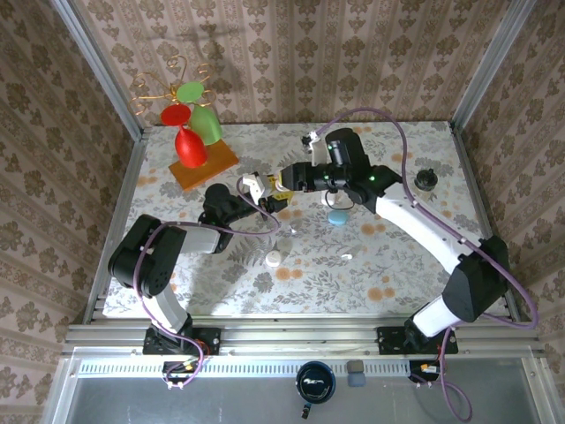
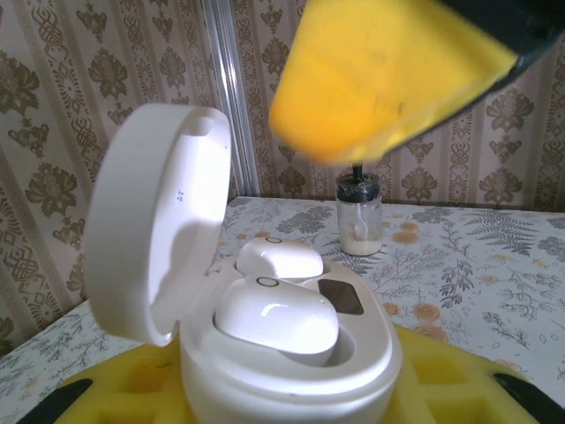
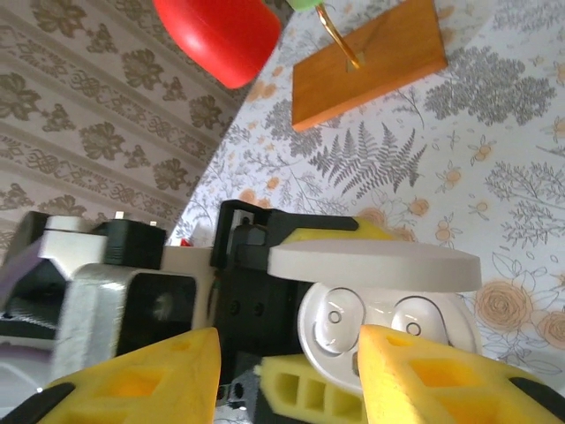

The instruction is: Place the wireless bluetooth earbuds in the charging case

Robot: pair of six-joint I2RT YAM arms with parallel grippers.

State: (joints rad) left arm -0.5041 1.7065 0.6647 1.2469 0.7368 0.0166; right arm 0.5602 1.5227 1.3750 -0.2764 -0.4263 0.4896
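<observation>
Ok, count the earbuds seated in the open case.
2. In the left wrist view, the near earbud fills the front socket of the white case; the far earbud sits just behind it. Neither is hidden.

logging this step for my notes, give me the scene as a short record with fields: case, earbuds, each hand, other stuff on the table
charging case: white, lid open
earbuds: two white ones, both seated in the case
left hand: shut on the case, yellow pads on either side
right hand: open, fingers apart near the case, holding nothing
also on table: blue case, small jar, wooden board
</observation>
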